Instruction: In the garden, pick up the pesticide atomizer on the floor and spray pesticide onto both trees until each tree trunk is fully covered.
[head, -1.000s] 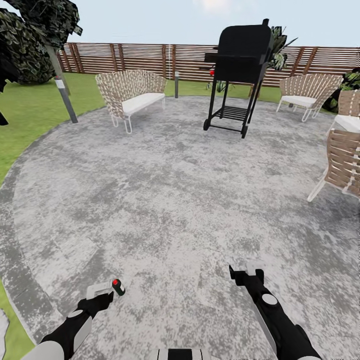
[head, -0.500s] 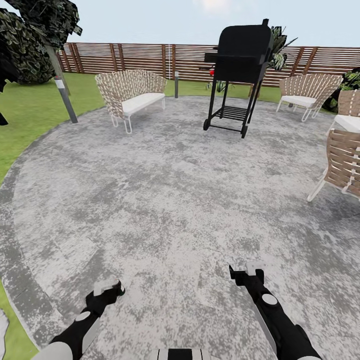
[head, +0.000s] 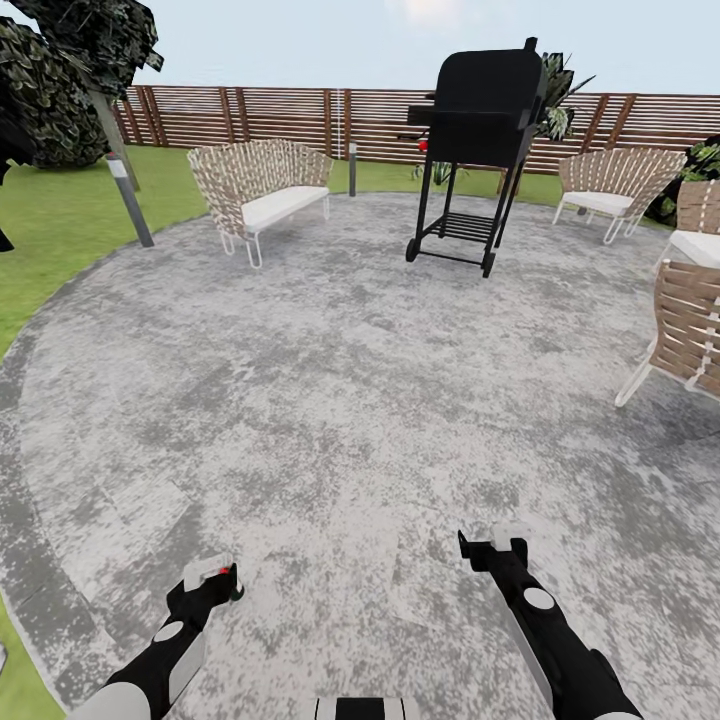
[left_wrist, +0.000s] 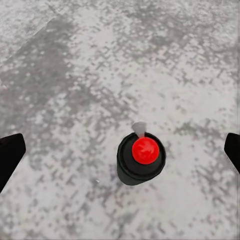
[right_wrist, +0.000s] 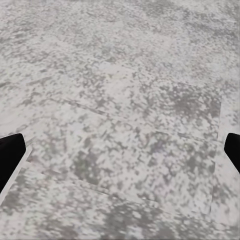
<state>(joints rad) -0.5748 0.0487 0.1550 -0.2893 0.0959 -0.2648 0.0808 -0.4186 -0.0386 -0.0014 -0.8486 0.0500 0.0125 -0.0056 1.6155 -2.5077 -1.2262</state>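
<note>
The pesticide atomizer (left_wrist: 140, 158), a stubby black bottle with a round red top, stands upright on the floor (left_wrist: 75, 75) between the left tool's (left_wrist: 120, 152) spread fingers.

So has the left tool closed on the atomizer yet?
No, the atomizer stands on the concrete between the left tool's wide-open fingers, touching neither.
</note>
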